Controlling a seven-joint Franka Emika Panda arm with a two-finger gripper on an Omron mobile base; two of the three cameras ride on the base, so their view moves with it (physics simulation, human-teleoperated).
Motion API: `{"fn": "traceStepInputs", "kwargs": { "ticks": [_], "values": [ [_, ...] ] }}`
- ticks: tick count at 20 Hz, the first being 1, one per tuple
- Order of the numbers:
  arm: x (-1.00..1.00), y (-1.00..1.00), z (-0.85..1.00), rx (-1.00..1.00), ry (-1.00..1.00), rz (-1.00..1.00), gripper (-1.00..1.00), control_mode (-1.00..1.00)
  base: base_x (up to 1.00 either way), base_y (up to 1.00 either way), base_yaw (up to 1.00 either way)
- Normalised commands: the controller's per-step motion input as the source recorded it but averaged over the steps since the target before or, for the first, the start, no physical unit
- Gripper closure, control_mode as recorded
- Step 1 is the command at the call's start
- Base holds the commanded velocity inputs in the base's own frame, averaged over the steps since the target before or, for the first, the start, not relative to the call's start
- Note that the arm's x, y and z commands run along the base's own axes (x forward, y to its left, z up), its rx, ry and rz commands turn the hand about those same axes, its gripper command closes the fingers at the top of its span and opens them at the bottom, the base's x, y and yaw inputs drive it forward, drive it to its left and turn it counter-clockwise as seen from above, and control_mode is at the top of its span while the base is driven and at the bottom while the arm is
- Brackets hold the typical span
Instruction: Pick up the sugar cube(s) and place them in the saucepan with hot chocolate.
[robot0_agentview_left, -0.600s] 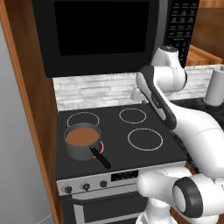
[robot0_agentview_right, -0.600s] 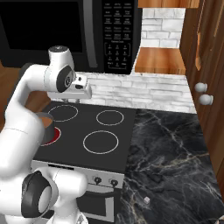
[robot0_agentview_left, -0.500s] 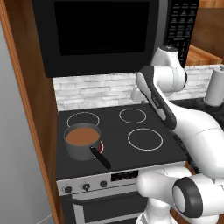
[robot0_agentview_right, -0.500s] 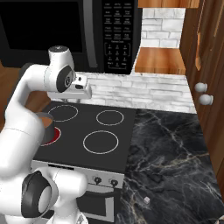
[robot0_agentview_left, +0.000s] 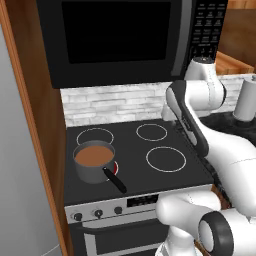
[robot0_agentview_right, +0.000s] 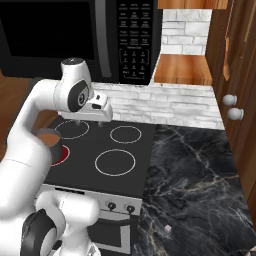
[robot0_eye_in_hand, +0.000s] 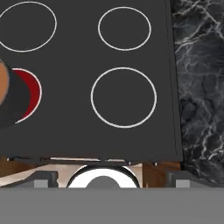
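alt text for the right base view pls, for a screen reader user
A white robot arm rises at the left over a black stovetop, its gripper held open above the front edge. A saucepan sits on a glowing red burner, partly behind the arm, and a small sugar cube lies on the dark marble counter.

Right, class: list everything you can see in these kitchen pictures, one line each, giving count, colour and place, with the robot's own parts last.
saucepan: one, dark grey with a black handle, brown liquid inside, on the stove's front left burner, which glows red.
sugar cube: one, white, on the counter near its front edge, right of the stove.
stove: one, black top with four white rings, knobs along the front.
microwave: one, black, above the stove.
counter: one, black marble, right of the stove.
canister: one, white, on the counter at the right.
backsplash: white brick, behind the stove.
cabinets: brown wood, beside the microwave and at the right.
arm: one, white, over the stove.
gripper: one, open, holding nothing, above the stove's front edge.
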Motion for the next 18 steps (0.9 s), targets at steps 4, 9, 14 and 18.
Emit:
{"fn": "traceStepInputs", "kwargs": {
  "ticks": [4, 9, 14, 18],
  "values": [
    [-0.65, -0.79, -0.48, 0.0, 0.0, -0.39, -1.0, -1.0, 0.0, 0.0, 0.0],
    [-0.35, -0.94, -0.48, 0.0, 0.01, -0.5, -1.0, -1.0, 0.0, 0.0, 0.0],
    [-0.11, -0.91, -0.56, 0.0, 0.05, -0.55, -1.0, -1.0, 0.0, 0.0, 0.0],
    [0.03, -1.0, -0.37, 0.07, 0.12, -0.55, -1.0, -1.0, 0.0, 0.0, 0.0]
  ]
}}
